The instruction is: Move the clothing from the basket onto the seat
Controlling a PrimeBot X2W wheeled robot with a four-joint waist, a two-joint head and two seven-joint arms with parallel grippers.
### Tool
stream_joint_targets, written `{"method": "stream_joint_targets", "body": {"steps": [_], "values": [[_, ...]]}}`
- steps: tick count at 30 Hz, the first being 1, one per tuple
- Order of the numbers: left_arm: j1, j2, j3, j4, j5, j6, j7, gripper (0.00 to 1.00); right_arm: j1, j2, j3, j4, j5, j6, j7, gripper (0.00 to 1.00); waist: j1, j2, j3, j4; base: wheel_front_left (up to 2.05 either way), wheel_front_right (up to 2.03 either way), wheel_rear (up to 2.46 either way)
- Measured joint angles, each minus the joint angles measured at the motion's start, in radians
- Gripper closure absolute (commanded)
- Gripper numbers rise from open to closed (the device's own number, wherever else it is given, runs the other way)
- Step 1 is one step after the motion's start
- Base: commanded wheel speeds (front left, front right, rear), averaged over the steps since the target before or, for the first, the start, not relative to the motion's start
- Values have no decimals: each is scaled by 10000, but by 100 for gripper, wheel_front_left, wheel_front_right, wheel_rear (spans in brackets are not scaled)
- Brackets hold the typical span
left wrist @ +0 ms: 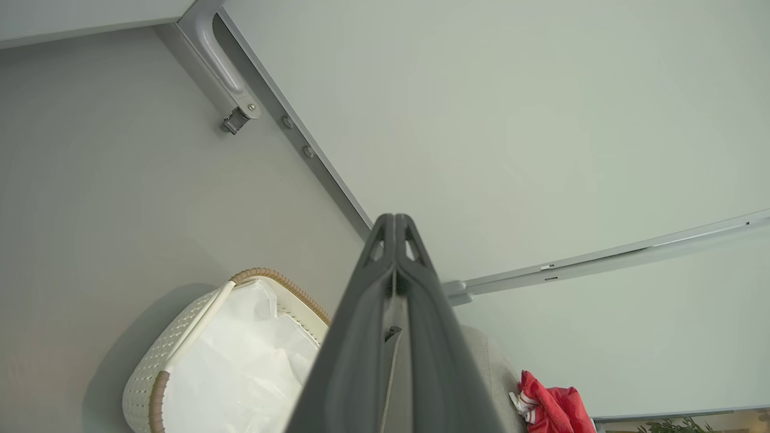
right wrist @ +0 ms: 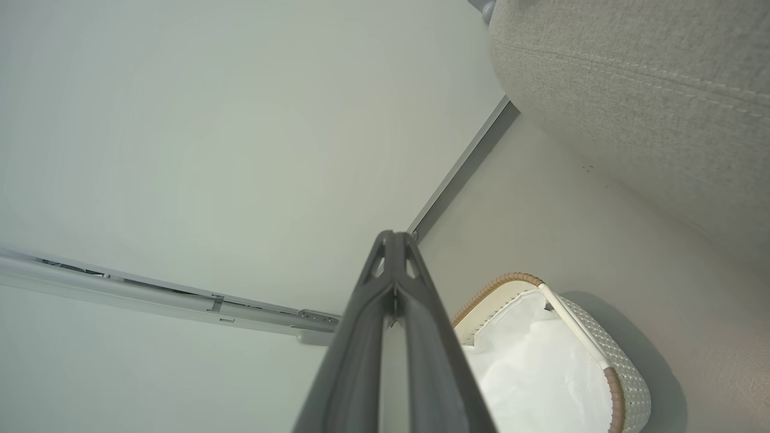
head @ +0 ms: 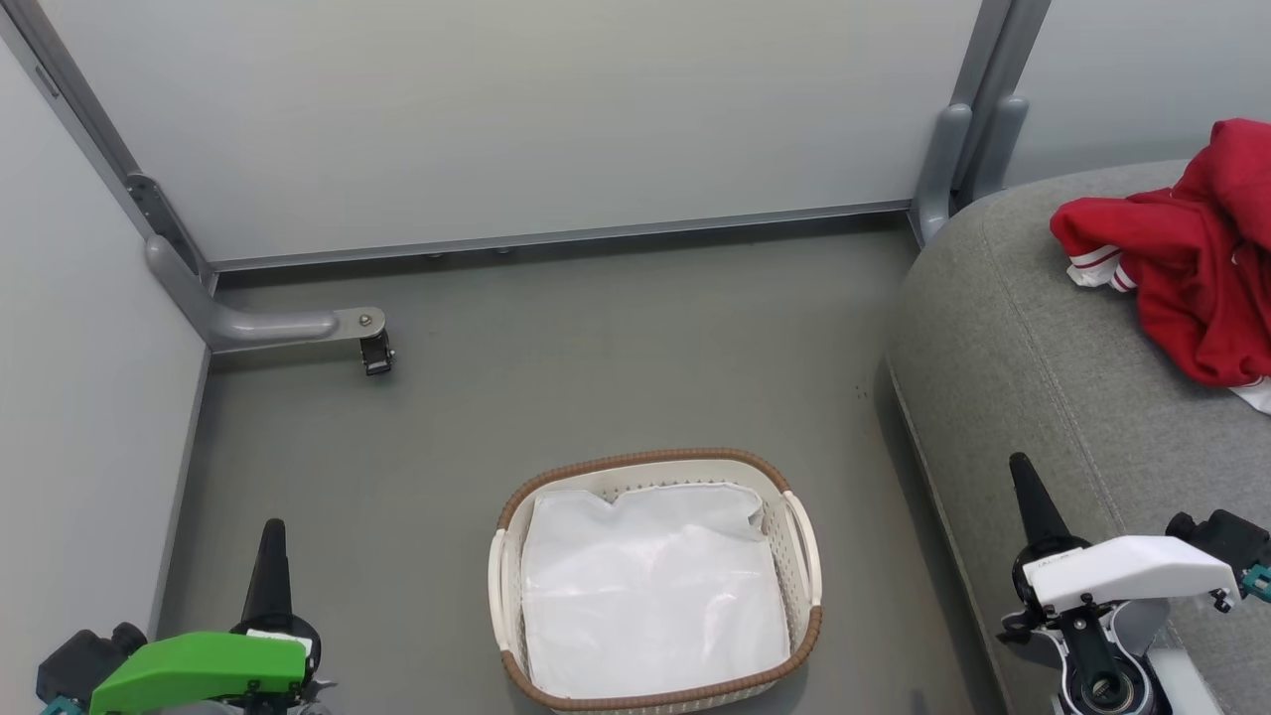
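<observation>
The red clothing (head: 1192, 253) lies bunched on the grey seat (head: 1033, 357) at the right, with white striped trim showing at its left edge. In the left wrist view the clothing (left wrist: 550, 409) peeks out at the bottom right. The cream basket (head: 804, 536) stands on the floor in the middle, holding just a thin white liner sheet (head: 645, 586). My left gripper (head: 271, 531) is shut at the lower left, well clear of the basket. My right gripper (head: 1023, 477) is shut over the seat's front edge, holding nothing.
Pale partition walls close off the back and left, with a grey metal foot and caster (head: 375, 353) at the back left. A grey post (head: 953, 159) stands at the back right corner beside the seat. Grey floor (head: 596, 367) stretches between basket and wall.
</observation>
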Motion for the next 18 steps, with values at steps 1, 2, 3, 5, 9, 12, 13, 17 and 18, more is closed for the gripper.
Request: {"method": "stream_joint_targets", "body": {"steps": [1,2,3,5,9,12,13,17,18], "values": [[-21,0,12,4,-84,0,23,100,5,0,-13,-6,100,0,27,100,0,0,-4,-4,0,0,0],[-51,0,21,4,-161,0,81,100,12,0,-29,-13,205,0,48,100,0,0,-9,-8,0,0,0],[-80,0,25,6,-238,-2,84,100,17,-2,-42,-19,291,0,84,100,0,0,-12,-12,0,0,0],[-123,0,46,8,-414,-10,153,100,28,-4,-73,-40,508,0,132,100,0,0,-22,-20,0,0,0],[-180,0,84,17,-767,-13,265,100,43,-6,-121,-71,888,0,245,100,0,0,-39,-36,0,0,0],[-206,0,111,23,-1011,-15,320,100,47,-10,-161,-92,1172,-2,316,100,0,0,-52,-48,0,0,0],[-217,0,121,25,-1080,-15,353,100,47,-10,-171,-104,1248,-2,336,100,0,0,-55,-51,0,0,0],[-304,0,159,35,-1407,-46,437,100,50,-12,-222,-134,1605,-2,428,100,0,0,-72,-67,0,0,0],[-321,0,169,36,-1494,-46,468,100,51,-12,-236,-140,1705,-2,439,100,0,0,-77,-71,0,0,0]]}}
